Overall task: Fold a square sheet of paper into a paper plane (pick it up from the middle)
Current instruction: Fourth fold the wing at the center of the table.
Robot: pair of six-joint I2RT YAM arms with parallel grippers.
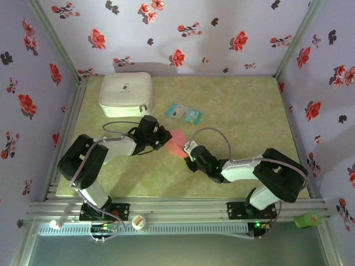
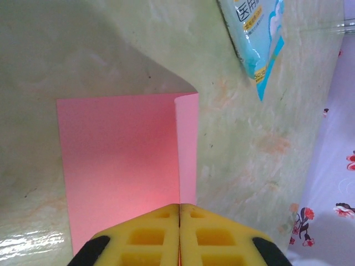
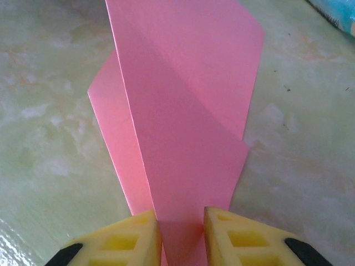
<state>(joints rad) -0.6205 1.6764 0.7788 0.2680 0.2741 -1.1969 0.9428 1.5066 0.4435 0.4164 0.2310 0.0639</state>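
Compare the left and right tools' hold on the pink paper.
Left tool: jaws pressed together, pinching the pink paper along a fold. Right tool: jaws apart, the paper running through the gap. Left tool reaches in from the sheet's left, right tool from its right. Both are yellow-tipped and at the same sheet.

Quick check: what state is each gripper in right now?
Left gripper: shut on the folded sheet of paper.
Right gripper: open, jaws apart around the same sheet.
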